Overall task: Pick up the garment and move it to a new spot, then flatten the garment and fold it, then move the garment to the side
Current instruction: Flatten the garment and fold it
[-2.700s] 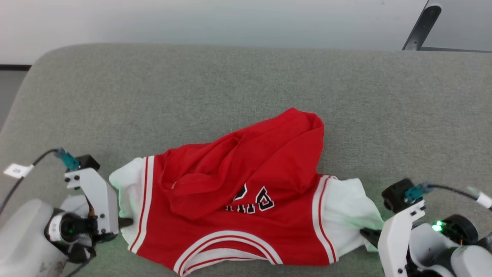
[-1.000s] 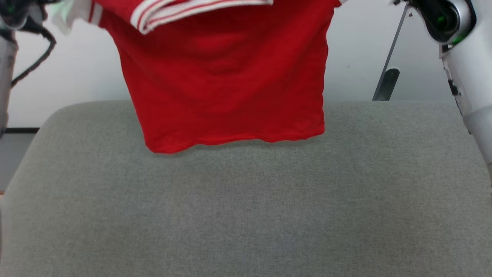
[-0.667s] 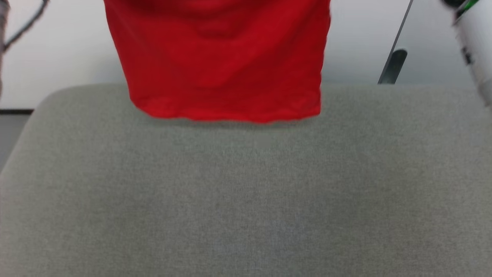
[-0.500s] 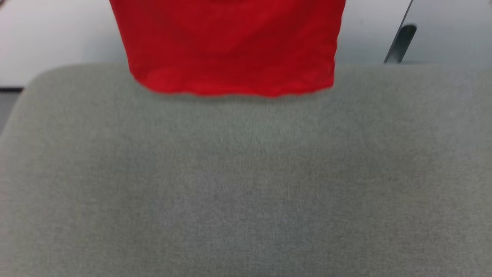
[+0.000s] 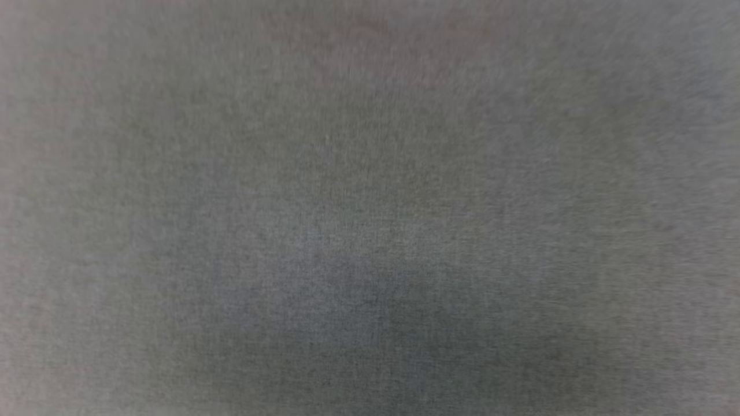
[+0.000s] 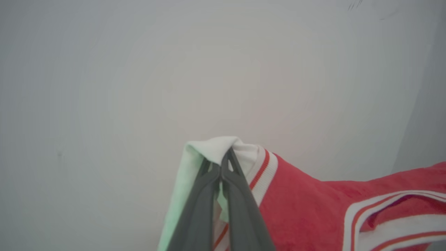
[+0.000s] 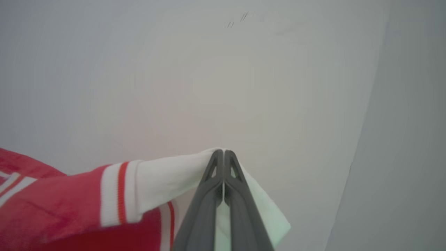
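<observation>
**Both my grippers pinch the jersey by its sleeves**

On my left, my left gripper (image 6: 223, 164) has its two dark fingers pressed together on a fold of white sleeve (image 6: 216, 144). The cloth bunches over the tips and hangs down beside them with a greenish tint. From that sleeve the garment (image 6: 303, 209) runs off to the right of the left wrist view: first the white-and-red striped trim (image 6: 263, 174), then the red body. It is up in the air against a pale wall (image 6: 156, 80).

On my right, my right gripper (image 7: 223, 155) is likewise clamped tight, its fingertips meeting on the edge of the other white sleeve (image 7: 167, 177). A flap of that sleeve droops to the right of the fingers. The red body reaches away to the left of the right wrist view, again in front of the pale wall.

My head view looks down on a grey woven surface (image 5: 370, 231), blurred.
</observation>
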### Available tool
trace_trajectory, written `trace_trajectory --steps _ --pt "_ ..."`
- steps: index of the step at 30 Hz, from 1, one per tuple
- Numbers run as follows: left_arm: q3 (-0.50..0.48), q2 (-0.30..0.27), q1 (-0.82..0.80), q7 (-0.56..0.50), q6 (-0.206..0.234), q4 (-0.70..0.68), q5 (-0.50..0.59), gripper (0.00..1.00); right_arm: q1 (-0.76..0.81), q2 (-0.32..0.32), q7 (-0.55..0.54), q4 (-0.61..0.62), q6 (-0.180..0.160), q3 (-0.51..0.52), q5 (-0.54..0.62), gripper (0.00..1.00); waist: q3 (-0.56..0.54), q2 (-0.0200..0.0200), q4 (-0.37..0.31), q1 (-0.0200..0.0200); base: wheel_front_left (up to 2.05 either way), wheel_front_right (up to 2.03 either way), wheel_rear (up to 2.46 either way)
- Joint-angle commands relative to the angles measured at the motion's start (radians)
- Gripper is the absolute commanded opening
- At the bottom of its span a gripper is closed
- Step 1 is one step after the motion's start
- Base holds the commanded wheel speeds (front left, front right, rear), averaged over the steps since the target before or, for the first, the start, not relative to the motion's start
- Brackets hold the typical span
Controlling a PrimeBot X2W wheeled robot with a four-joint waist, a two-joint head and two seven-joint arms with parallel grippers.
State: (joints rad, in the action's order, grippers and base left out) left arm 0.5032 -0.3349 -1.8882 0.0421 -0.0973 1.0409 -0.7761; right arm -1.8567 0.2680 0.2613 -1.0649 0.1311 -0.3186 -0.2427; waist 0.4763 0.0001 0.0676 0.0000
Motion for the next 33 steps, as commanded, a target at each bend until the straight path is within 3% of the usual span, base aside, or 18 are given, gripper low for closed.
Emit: trace_trajectory --steps 1,8,14,26,33 --pt "-0.003 0.006 -0.018 0.023 -0.007 0.007 -0.001 0.00 0.015 -0.004 0.004 0.019 -0.001 0.030 0.030 0.00 0.146 -0.0001 0.053 0.0000 0.00 0.00 0.00" --pt "0.007 0.049 0.004 0.071 -0.027 0.092 -0.025 0.00 0.092 -0.055 0.003 0.064 -0.001 0.163 0.200 0.00 0.178 -0.0001 0.082 0.0000 0.00 0.00 0.00" --pt "0.055 0.075 0.090 0.018 -0.034 0.127 -0.051 0.00 0.170 -0.081 0.004 0.049 -0.001 0.189 0.230 0.00 0.111 -0.0001 0.094 0.0000 0.00 0.00 0.00" --pt "0.163 0.027 0.362 -0.203 -0.034 0.058 -0.158 0.00 0.407 -0.073 -0.005 -0.007 -0.001 0.009 0.026 0.00 -0.122 -0.0001 0.095 0.0000 0.00 0.00 0.00" --pt "0.228 -0.013 0.557 -0.258 -0.034 -0.020 -0.207 0.00 0.628 -0.021 -0.081 0.088 -0.001 -0.141 -0.171 0.00 -0.267 -0.0001 0.111 0.0000 0.00 0.00 0.00"
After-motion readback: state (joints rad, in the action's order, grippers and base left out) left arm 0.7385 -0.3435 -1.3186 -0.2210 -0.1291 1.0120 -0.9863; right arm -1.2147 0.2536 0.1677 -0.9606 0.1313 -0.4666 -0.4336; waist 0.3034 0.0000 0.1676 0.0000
